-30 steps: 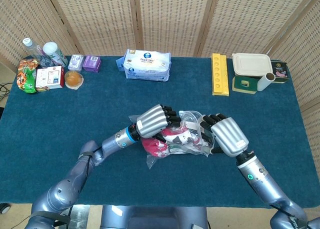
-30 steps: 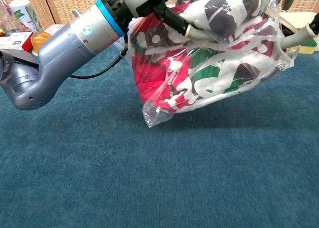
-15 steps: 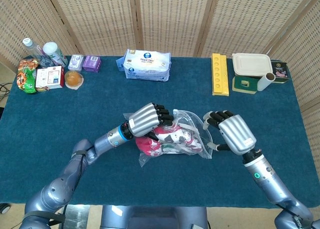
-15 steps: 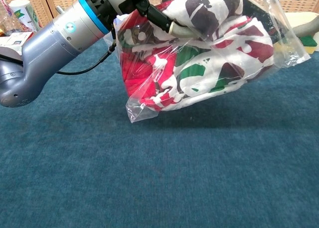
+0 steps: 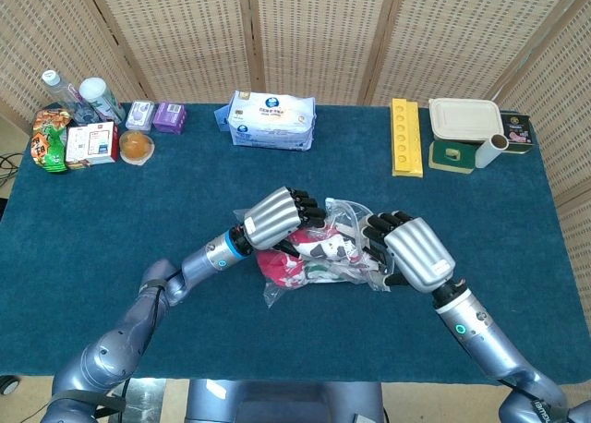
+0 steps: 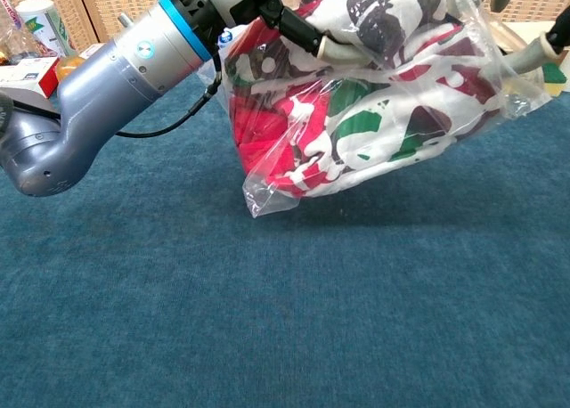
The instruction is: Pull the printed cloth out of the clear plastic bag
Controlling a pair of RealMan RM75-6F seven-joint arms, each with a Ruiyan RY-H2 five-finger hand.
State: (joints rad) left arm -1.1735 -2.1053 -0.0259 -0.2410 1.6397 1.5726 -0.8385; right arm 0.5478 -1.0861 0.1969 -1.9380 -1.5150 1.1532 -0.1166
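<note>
From the head view I can't see what my fingers do under either palm: the left hand covers the left end of the clear plastic bag, the right hand its right end, fingers curled toward it. The chest view cuts both hands off at the top, but shows the left thumb pressed on the outside of the bag, gripping it, with the printed cloth wholly inside and the bag lifted off the desk. Whether the right hand really grips, I cannot tell. Compared with half a second ago, the right hand has moved back in against the bag.
</note>
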